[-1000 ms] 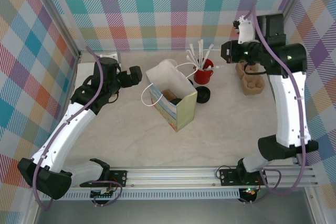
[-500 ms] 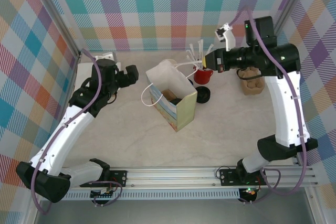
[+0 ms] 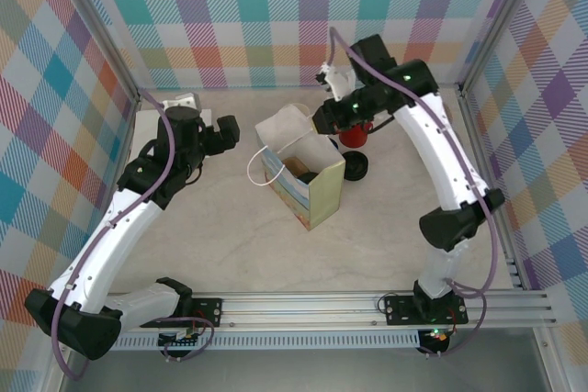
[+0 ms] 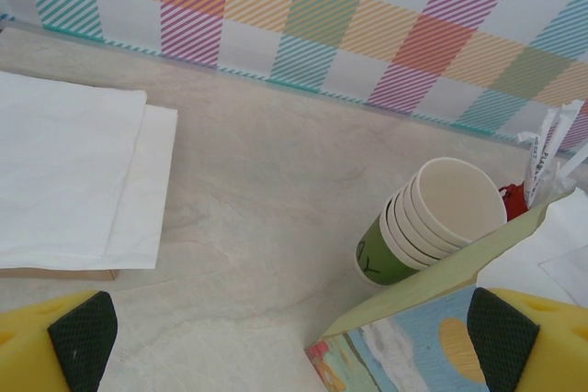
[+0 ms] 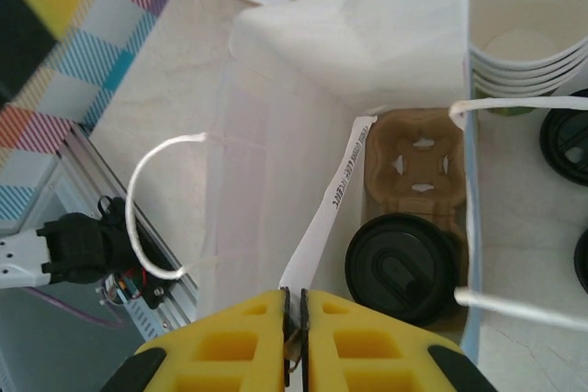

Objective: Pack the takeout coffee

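Note:
The takeout coffee shows as a round black lid [image 5: 404,268] deep inside the open paper bag [image 3: 312,192], seated in a brown pulp tray [image 5: 413,153]; its green wall is hidden. My right gripper [image 5: 295,305] hovers over the bag's mouth, shut on a long white paper-wrapped stick [image 5: 335,199] that hangs down into the bag. From above, the right gripper [image 3: 322,119] sits over the bag's back rim. My left gripper [image 3: 228,130] stands open left of the bag, its black pads [image 4: 83,337] wide apart with nothing between them.
A stack of empty pale green cups [image 4: 432,222] stands behind the bag. Beside it are the red cup of white sticks [image 3: 355,134] and loose black lids [image 3: 356,167]. White napkins [image 4: 64,172] lie at the far left. The bag's string handles [image 5: 152,199] loop outward.
The right arm swung left from beside the red cup to above the bag, carrying the white stick. The left arm barely shifted.

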Robot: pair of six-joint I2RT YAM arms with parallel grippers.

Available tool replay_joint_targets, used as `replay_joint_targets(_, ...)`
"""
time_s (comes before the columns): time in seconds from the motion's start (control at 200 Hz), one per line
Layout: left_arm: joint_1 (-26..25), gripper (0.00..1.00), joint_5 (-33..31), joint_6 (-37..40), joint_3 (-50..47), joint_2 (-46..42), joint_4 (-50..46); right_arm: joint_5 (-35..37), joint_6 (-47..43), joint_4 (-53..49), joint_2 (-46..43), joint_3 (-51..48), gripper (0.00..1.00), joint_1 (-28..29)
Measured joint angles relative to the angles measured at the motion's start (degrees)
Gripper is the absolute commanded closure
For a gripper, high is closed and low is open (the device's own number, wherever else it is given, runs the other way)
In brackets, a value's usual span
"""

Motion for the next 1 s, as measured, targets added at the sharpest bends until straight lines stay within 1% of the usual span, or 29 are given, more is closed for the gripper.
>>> replay_joint_targets(0.295,0.0,0.00,0.0,-0.2,-0.3,-0.1,0.0,0.7,-0.4,0.1,6.4,1.1,0.85,3.2)
replay_joint_targets(0.415,0.0,0.00,-0.2,-0.2,-0.9,-0.2,0.0,0.7,-0.4,0.1,8.2,1.9,0.75,3.4)
replay_joint_targets(0.64,0.0,0.00,0.0,-0.2,-0.9,-0.2,0.0,1.2,-0.5,0.0,9.4,2.5,0.50,3.4)
replay_joint_targets(0.865,0.0,0.00,0.5,-0.2,-0.9,-0.2,0.0,4.3,-0.7,1.3,8.8,2.9,0.35,3.4)
replay_joint_targets(1.0,0.1,0.00,0.5,-0.6,-0.2,0.5,-1.5,7.6,-0.6,2.4,6.2,2.9,0.25,3.4)
